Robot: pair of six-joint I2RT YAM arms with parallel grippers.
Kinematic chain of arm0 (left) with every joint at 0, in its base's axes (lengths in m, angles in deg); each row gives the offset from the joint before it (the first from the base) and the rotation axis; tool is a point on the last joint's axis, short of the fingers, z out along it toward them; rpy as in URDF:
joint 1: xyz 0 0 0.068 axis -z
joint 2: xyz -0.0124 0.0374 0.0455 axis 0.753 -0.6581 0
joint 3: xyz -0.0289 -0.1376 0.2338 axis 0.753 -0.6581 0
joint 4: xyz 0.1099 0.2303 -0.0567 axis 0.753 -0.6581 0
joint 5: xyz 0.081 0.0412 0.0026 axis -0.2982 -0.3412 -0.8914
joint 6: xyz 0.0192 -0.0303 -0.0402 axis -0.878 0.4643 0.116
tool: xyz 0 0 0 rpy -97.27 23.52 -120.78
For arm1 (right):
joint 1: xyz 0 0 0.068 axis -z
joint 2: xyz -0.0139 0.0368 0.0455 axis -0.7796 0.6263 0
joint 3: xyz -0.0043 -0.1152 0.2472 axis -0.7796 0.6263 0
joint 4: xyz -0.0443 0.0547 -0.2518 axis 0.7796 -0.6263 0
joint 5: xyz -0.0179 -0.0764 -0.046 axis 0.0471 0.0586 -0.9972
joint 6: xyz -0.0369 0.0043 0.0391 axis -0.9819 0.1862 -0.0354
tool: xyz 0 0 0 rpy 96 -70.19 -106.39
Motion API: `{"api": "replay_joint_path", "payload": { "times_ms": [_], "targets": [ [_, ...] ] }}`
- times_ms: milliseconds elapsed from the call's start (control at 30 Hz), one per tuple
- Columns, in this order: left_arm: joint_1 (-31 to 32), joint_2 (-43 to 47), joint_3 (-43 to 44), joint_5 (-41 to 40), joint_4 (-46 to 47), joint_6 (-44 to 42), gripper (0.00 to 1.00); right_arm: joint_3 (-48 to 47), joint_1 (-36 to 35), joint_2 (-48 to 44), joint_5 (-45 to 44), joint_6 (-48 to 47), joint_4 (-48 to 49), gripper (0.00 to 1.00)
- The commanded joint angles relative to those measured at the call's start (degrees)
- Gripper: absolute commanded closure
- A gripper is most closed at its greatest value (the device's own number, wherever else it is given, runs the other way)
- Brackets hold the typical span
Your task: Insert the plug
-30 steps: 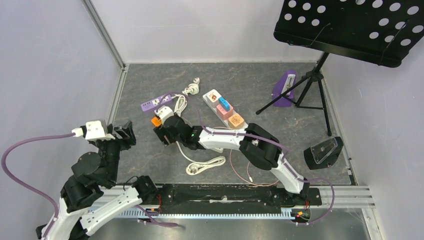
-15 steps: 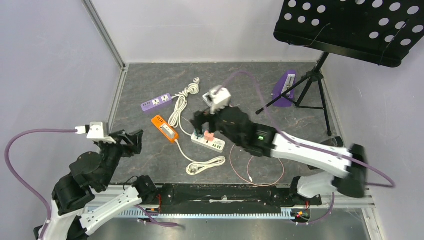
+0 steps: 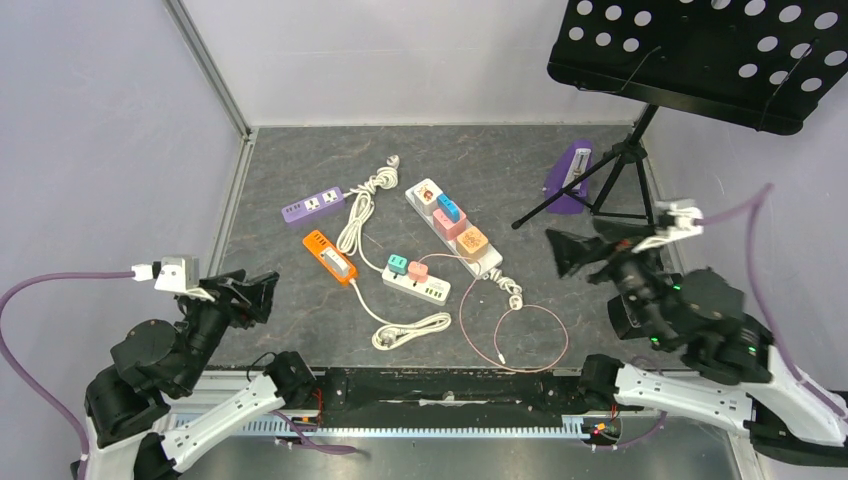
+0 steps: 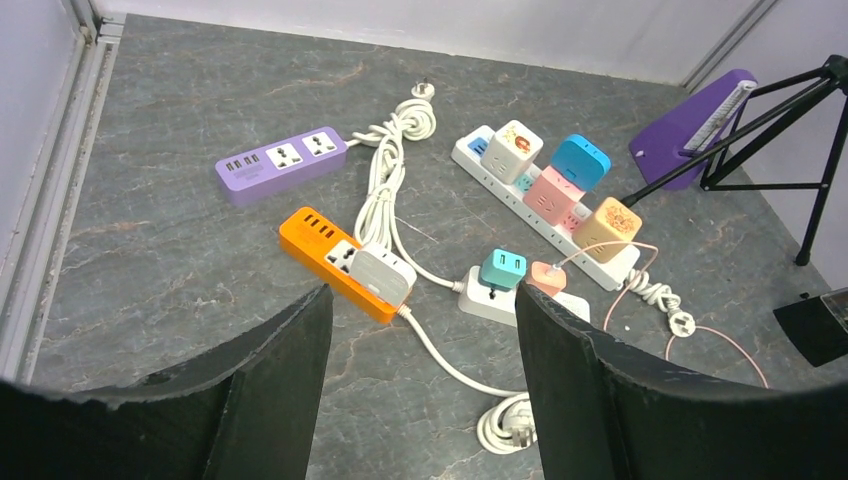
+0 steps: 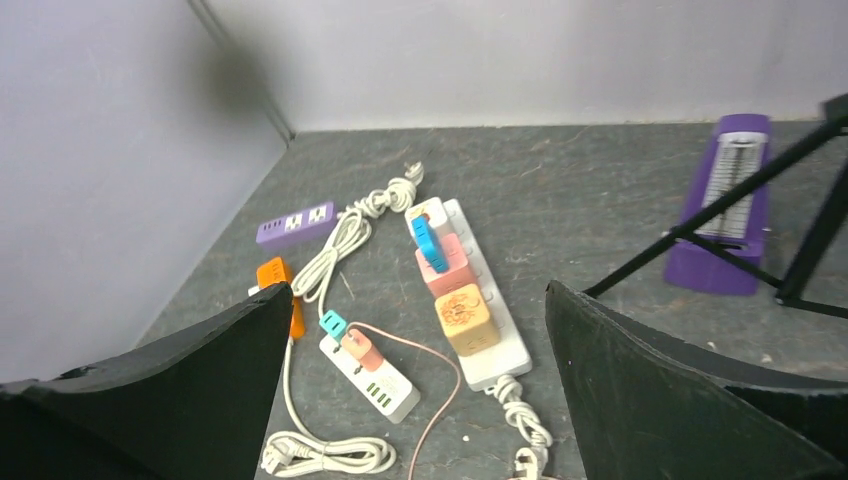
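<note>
A pink plug [image 3: 417, 271] with a thin pink cable [image 3: 520, 335] sits in the small white power strip [image 3: 430, 288], next to a teal plug [image 3: 397, 264]. The same pink plug [image 5: 365, 348] shows upright in the right wrist view. My right gripper [image 3: 572, 255] hangs open at the right, well away from the strip, nothing between its fingers [image 5: 418, 288]. My left gripper [image 3: 250, 288] is open near the front left, also empty [image 4: 421, 291]. A white plug [image 4: 383, 275] fills the orange strip [image 3: 330, 257].
A long white strip [image 3: 480, 262] carries several cube adapters. A purple strip [image 3: 312, 205] lies at the back left. A coiled white cord [image 3: 410, 330] lies in front. A music stand [image 3: 620, 165] and a purple metronome [image 3: 568, 178] stand at the right.
My right arm has pulled back from the small white strip to the right side, leaving the pink plug in it. My left arm has dropped a little toward the front.
</note>
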Motion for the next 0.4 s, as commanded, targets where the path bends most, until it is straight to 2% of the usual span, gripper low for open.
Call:
{"api": "replay_joint_path", "payload": {
  "times_ms": [0,167,367],
  "targets": [
    [0.0,1.12,1.17,-0.18,-0.51,2.49,0.27,-2.72,-0.01,-5.76,-4.87,-0.52,-8.14,0.02],
    [0.0,2.27,1.68,-0.86,-0.48,2.87,0.27,-3.94,-0.01,-9.13,-4.29,-0.78,-9.22,0.02],
    [0.0,0.85,2.75,-1.38,-1.32,3.59,0.27,-3.18,-0.01,-8.75,-4.07,-0.04,-9.15,0.02]
  ]
}}
